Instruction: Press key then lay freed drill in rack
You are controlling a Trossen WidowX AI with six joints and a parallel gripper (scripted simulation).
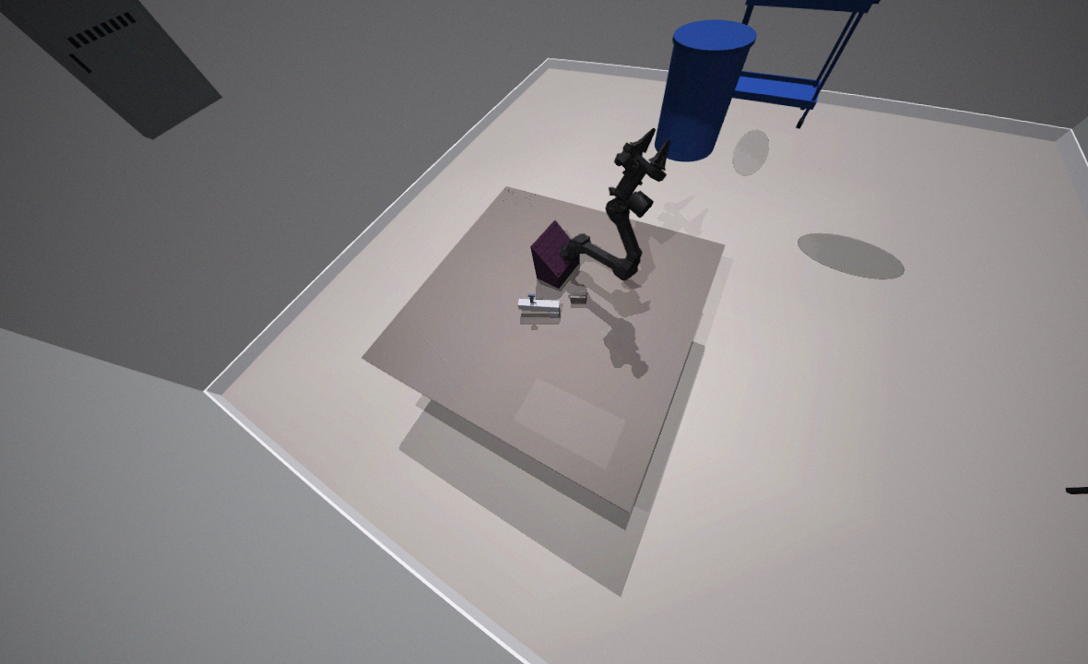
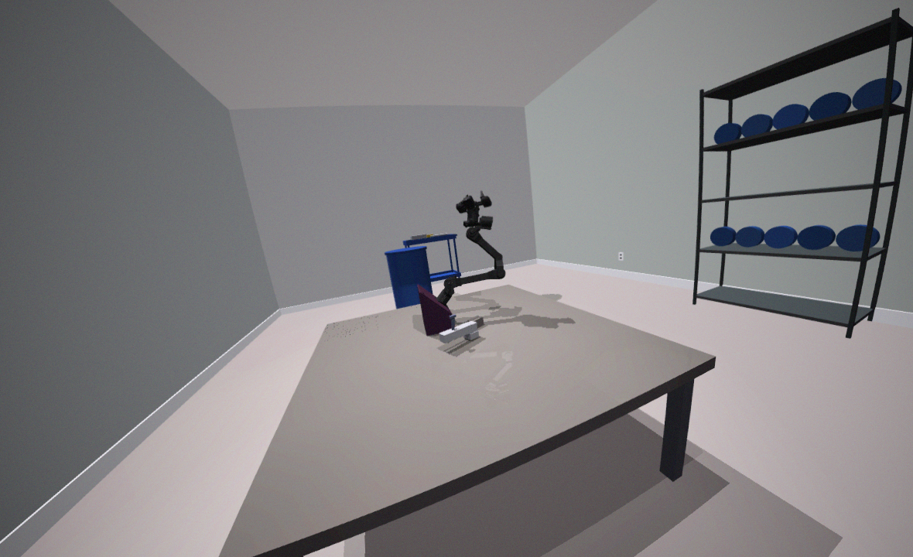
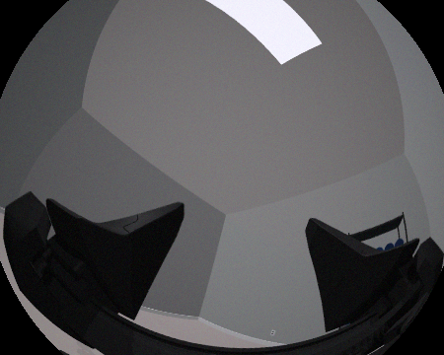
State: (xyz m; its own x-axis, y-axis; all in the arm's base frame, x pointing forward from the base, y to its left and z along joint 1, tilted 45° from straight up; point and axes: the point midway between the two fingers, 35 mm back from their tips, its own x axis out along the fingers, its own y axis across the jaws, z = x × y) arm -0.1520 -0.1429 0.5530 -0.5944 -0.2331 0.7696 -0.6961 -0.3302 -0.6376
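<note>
High above table | matte black claw spread wide, holding nothing | pointed fingers

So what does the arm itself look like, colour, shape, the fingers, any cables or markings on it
The arm is matte black all over, made of slim rounded links with chunkier blocks at the joints. The gripper has two black fingers, wide at the root and tapering to a point, set on a curved black bar with slots in it. No cables, labels or markings show in any view.

Key and drill too small.
</note>
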